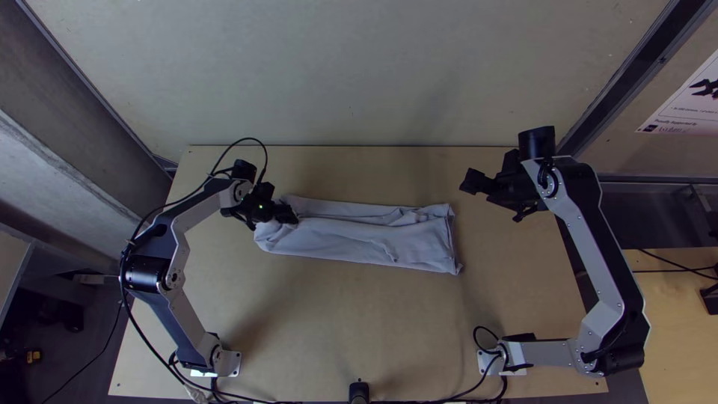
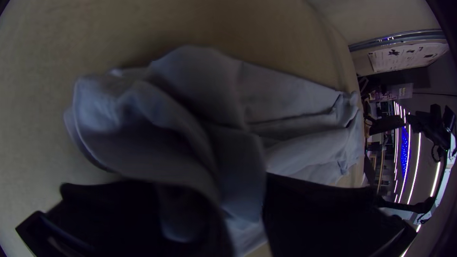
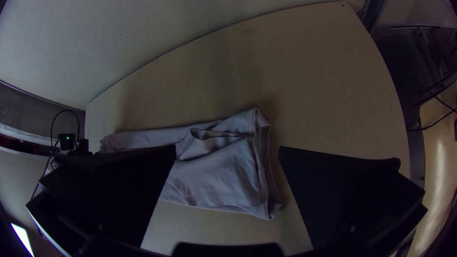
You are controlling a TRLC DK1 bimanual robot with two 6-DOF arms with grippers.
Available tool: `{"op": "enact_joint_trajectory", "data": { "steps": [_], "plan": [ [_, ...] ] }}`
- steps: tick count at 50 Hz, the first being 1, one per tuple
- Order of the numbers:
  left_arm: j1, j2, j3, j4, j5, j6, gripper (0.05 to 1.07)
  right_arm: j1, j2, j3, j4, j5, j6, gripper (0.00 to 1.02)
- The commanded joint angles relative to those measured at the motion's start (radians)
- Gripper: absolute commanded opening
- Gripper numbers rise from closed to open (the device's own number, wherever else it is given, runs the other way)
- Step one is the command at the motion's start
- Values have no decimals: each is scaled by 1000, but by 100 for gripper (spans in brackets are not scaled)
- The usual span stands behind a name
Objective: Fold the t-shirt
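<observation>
The grey-white t-shirt (image 1: 359, 238) lies as a long folded strip across the middle of the table, wrinkled on its upper layer. At its left end, my left gripper (image 1: 290, 215) is low against the cloth. In the left wrist view, bunched t-shirt (image 2: 190, 109) folds lie over and between the parted fingers of my left gripper (image 2: 243, 204). My right gripper (image 1: 473, 183) is above the table, off the shirt's right end. The right wrist view has my right gripper (image 3: 227, 152) wide open, with the t-shirt (image 3: 219, 171) below and apart from its fingers.
Bare wooden table (image 1: 336, 314) lies between the strip and the near edge. A pale wall (image 1: 374, 67) stands behind the far edge. Cables (image 1: 449, 399) run along the near edge between the bases, and a dark post (image 1: 359, 392) stands there.
</observation>
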Motion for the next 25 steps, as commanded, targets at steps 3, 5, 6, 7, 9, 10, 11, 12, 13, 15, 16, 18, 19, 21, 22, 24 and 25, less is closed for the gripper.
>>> {"op": "enact_joint_trajectory", "data": {
  "steps": [3,5,6,7,9,10,11,12,13,15,16,18,19,21,22,24,25],
  "plan": [
    [-26,2,-70,-29,-32,-36,8,11,-21,-22,-3,-9,30,99],
    [-20,-4,-68,-30,-55,-37,8,11,-21,-22,-1,-9,30,99],
    [-14,-11,-68,-30,-64,-37,8,11,-21,-22,-1,-9,32,99],
    [-8,-14,-68,-30,-76,-37,8,11,-21,-22,-1,-9,32,99],
    [13,-21,-64,-33,-90,-36,8,11,-23,-22,-1,-9,32,99],
    [27,-26,-62,-36,-96,-34,8,11,-23,-22,0,-9,32,99],
    [41,-29,-59,-38,-103,-31,8,11,-23,-21,0,-9,32,99],
    [55,-34,-58,-39,-106,-30,8,11,-23,-21,0,-9,32,99],
    [72,-38,-53,-43,-106,-28,8,11,-23,-19,2,-9,32,99],
    [102,-43,-47,-56,-107,-16,8,11,-21,-19,3,-9,35,99],
    [118,-43,-42,-62,-109,-8,8,11,-21,-19,5,-9,35,99],
    [153,-44,-32,-72,-110,7,8,11,-20,-19,6,-8,37,99],
    [173,-41,-24,-81,-113,18,8,11,-18,-18,8,-8,37,99],
    [207,-40,-13,-99,-115,48,8,11,-17,-21,11,-8,38,99],
    [225,-40,-9,-105,-115,61,8,11,-18,-22,19,-8,41,99],
    [259,-35,1,-110,-124,85,8,11,-17,-21,29,-8,40,99],
    [276,-34,4,-112,-132,99,8,11,-18,-21,40,-6,37,99]
  ]
}}
